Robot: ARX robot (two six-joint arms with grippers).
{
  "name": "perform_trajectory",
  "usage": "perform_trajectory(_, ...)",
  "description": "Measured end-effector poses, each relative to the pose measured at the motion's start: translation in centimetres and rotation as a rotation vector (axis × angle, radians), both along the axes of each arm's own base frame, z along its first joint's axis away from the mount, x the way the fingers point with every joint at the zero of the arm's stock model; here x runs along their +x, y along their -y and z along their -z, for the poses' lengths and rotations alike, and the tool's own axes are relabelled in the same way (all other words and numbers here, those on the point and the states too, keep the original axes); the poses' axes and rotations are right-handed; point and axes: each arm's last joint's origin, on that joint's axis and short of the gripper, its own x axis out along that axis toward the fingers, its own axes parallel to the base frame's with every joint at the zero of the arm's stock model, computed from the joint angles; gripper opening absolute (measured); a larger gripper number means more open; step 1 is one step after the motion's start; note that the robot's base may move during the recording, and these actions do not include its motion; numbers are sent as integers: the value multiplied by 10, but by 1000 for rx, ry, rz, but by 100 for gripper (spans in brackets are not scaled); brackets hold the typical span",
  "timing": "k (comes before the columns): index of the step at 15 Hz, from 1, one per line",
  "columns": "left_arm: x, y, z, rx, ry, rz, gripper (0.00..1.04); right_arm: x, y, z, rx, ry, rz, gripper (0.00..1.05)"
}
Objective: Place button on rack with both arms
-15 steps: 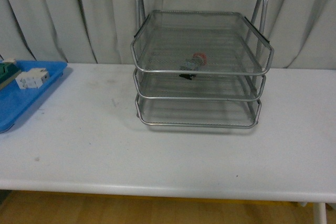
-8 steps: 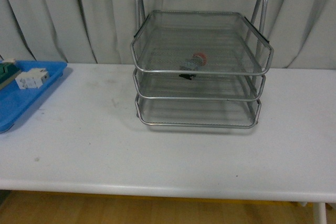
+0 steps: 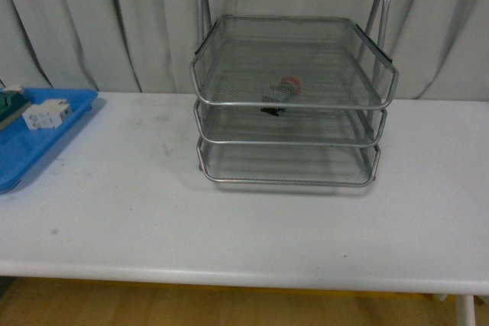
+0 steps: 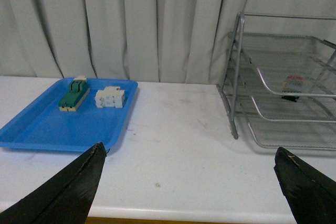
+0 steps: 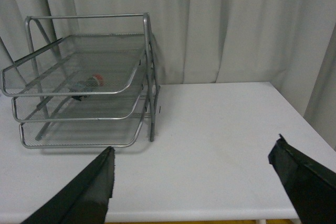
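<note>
The silver three-tier wire-mesh rack (image 3: 294,104) stands at the back middle of the white table. The button (image 3: 284,88), red cap on a grey-black body, lies on its side inside the rack, apparently on the middle tier. It also shows in the left wrist view as the button (image 4: 293,82) and in the right wrist view as the button (image 5: 90,83). My left gripper (image 4: 189,150) is open over the table's front edge, holding nothing. My right gripper (image 5: 194,145) is open too, to the right of the rack (image 5: 84,82). Neither arm appears in the front view.
A flat blue tray (image 4: 47,124) lies at the table's left end with a green-beige switch block (image 4: 73,95) and a white terminal block (image 4: 110,98) on it. Grey curtains hang behind the table. The blue tray (image 3: 30,143) is cut off at the front view's left side.
</note>
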Motion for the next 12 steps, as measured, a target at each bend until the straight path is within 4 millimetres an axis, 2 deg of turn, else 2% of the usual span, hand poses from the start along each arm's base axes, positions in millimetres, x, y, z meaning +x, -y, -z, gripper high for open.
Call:
perform_trajectory(1, 0, 0, 0, 0, 0, 0, 98, 0, 0, 0, 0, 0, 0, 98)
perform_trajectory(12, 0, 0, 0, 0, 0, 0, 98, 0, 0, 0, 0, 0, 0, 98)
